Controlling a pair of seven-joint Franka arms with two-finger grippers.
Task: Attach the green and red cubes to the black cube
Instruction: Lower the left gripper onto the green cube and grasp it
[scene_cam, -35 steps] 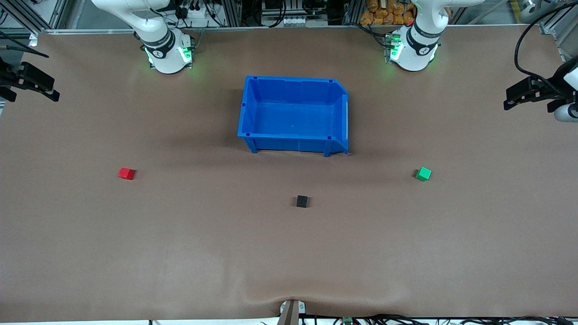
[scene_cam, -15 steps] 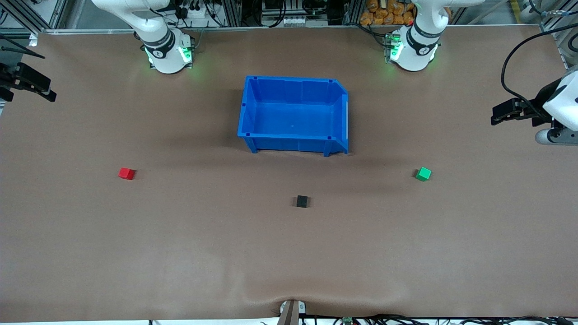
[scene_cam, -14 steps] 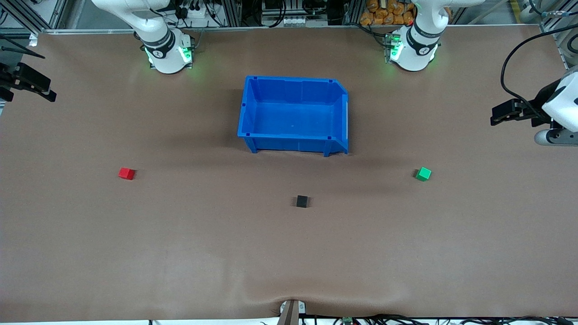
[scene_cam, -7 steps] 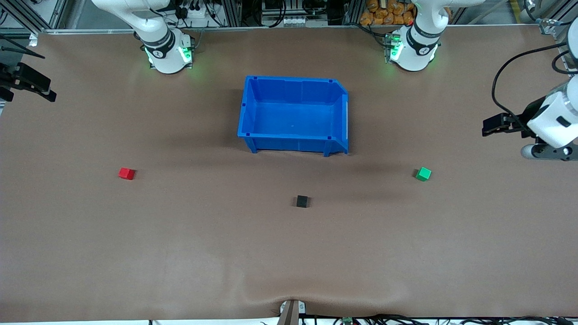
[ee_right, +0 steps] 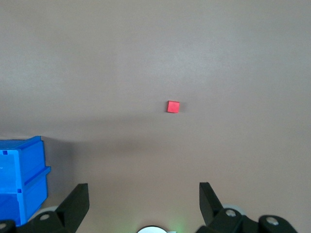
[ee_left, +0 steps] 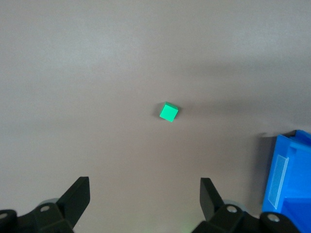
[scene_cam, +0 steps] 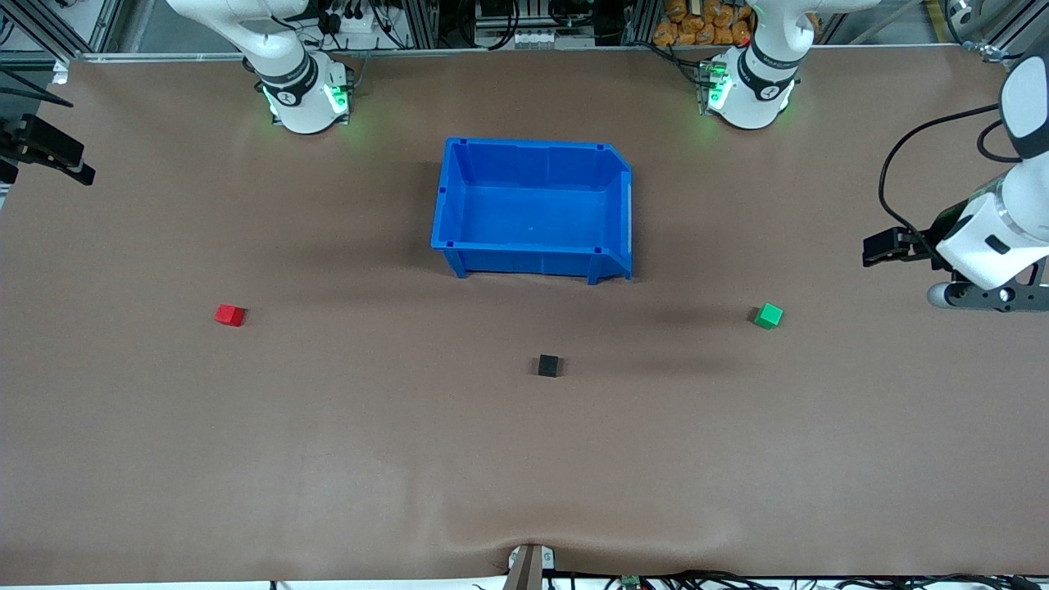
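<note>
While up in the air over bare tabletop (scene_cam: 819, 426) at the left arm's end, left gripper (scene_cam: 870, 248) spread wide, nothing between the fingers (ee_left: 77, 194). Sits at that end of the table relative to the blue bin (scene_cam: 533, 246), well apart from it. White wrist and black cable trailing off toward frame edge. In left wrist view, both fingertips apart with the green cube (ee_left: 168, 112) showing between and ahead of them, not touched; corner of blue bin (ee_left: 286, 179) at the edge of that view.

Right gripper (scene_cam: 57, 156) parked at the right arm's end of the table, over the table edge, well apart from the blue bin; arm waiting. Fingers (ee_right: 75, 201) spread in right wrist view, gripping nothing. Red cube (ee_right: 173, 106) visible ahead between them, untouched; blue bin wall (ee_right: 22, 179) at the edge.

Blue bin open-topped, nothing inside, midway between the two bases, just nearer the front camera than them.

Black cube (scene_cam: 548, 365) flat on the table, nearer the front camera than the blue bin, close to its front wall line but apart from it, roughly centred under the bin.

Green cube (scene_cam: 768, 315) on the table, nearer the camera than the bin, off toward the left arm's end, well apart from bin and black cube.

Red cube (scene_cam: 229, 315) on the table, nearer the camera than the bin, off toward the right arm's end, well apart from bin and black cube.

All three cubes separate, none joined.
</note>
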